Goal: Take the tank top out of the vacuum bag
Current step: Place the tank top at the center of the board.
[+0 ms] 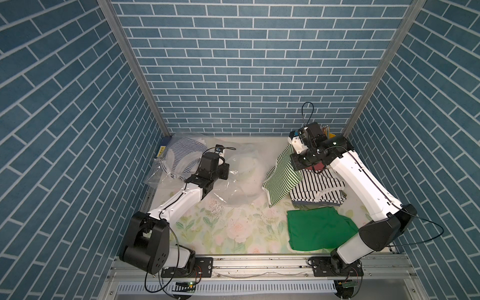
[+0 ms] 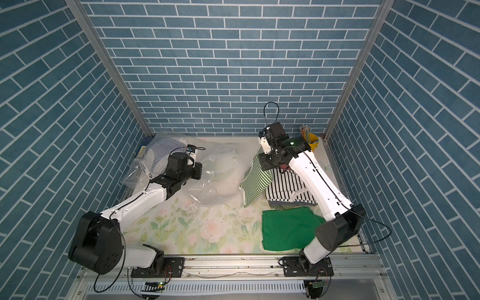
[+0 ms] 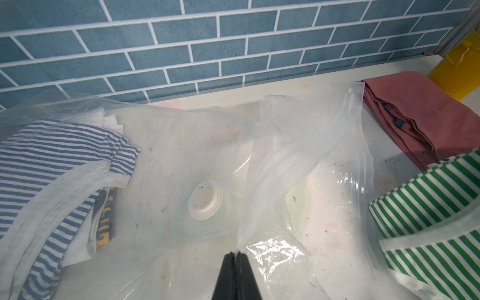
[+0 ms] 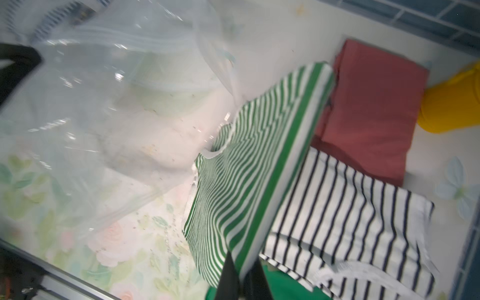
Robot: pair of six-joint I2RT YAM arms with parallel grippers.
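Okay: left jaws pinched shut on vacuum bag [image 3: 298, 161] film, 10 o'clock on tabletop [image 1: 233, 233]. Right jaws clamp green-striped tank top [image 1: 281, 179] hem, lifted, outside bag, 2 o'clock, edge overlapping black-striped shirt [image 1: 317, 189].

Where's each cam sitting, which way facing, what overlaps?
Top views: overhead, looking down at table; left arm, right arm show.
Left wrist: faces back wall over vacuum bag; left gripper shut on bag.
Right wrist: looks down at green-striped tank top; right gripper shut on it.
Shared: both wrists see bag, tank top.
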